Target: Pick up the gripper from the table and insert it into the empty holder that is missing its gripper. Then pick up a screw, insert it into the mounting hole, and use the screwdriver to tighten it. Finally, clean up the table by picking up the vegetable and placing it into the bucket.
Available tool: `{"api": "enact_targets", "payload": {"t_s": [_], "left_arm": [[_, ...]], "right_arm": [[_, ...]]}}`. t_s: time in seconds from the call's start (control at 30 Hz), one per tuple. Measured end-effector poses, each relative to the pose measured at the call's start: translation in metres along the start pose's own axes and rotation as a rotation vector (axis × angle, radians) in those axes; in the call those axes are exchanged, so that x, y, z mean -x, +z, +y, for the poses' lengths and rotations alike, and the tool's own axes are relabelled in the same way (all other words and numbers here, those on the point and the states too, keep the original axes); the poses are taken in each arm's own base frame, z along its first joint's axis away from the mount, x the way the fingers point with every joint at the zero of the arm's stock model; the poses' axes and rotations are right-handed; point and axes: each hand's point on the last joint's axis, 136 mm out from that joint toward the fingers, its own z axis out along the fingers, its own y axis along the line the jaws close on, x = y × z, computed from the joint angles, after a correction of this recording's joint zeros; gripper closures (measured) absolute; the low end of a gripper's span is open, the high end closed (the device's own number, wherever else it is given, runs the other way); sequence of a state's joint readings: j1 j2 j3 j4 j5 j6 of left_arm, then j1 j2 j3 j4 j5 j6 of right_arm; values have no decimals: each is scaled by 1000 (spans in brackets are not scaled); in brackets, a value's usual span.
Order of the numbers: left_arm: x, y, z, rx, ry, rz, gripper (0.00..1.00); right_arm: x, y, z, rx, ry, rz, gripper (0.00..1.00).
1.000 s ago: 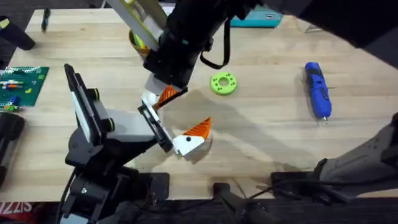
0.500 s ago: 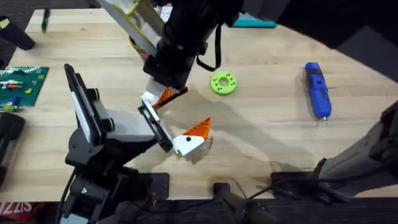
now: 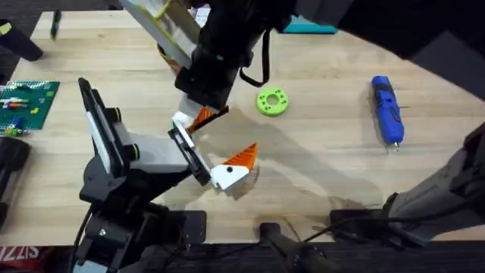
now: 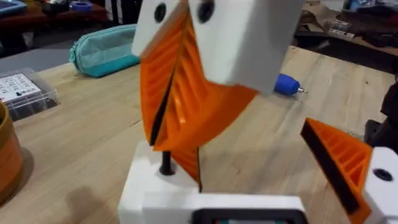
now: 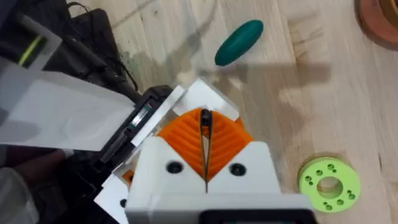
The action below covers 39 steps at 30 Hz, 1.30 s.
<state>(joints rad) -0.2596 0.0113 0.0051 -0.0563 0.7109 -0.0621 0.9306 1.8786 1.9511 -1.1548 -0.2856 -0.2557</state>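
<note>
The finger piece [image 4: 160,190] sits at the holder [image 3: 188,155], near the table's middle. Its white base is low against the black plate and a black screw is pinched between the closed pads of the right gripper [image 5: 205,127]. I cannot tell whether the base is fully seated. The left gripper [image 3: 204,155] carries the holder, and I cannot tell whether it is open or closed. Its mounted finger [image 3: 236,163] stands just beside the work.

The main risk, as I judge it, is letting go too soon. If the base is not home in the holder, the piece may tip out or sit crooked, and the screw would then miss its hole. Pushing at an angle could jam the base against the plate or nudge the holder aside. The screw may also slip in the pads under load.

The screwdriver [image 3: 386,108] lies well apart, toward the right side, and a green disc [image 3: 272,101] lies between it and the work.

The bucket [image 4: 6,162] shows a brown wall, and its inside is hidden. The vegetable [image 5: 239,42] lies on the bare table, not in the bucket. A clear box [image 4: 22,93] is shut, contents unreadable
</note>
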Motion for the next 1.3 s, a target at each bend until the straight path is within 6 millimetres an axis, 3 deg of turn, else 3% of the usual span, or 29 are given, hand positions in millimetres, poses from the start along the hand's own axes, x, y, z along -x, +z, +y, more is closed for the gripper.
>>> {"api": "enact_targets", "payload": {"t_s": [0.4,1.03,1.07,1.13,1.27,1.3], "left_arm": [[-1,0,1,6,-18,3,12],[-1,0,1,6,-21,3,12],[-1,0,1,6,-21,3,12],[-1,0,2,12,-21,2,12],[0,0,4,23,-23,0,12],[0,0,4,22,-22,0,12]], "right_arm": [[-3,13,0,33,13,28,995],[-3,12,0,36,9,26,992],[-3,12,0,37,11,26,942],[-4,12,0,41,12,27,697],[-3,10,-6,28,18,18,104],[-4,9,-9,23,22,17,43]]}}
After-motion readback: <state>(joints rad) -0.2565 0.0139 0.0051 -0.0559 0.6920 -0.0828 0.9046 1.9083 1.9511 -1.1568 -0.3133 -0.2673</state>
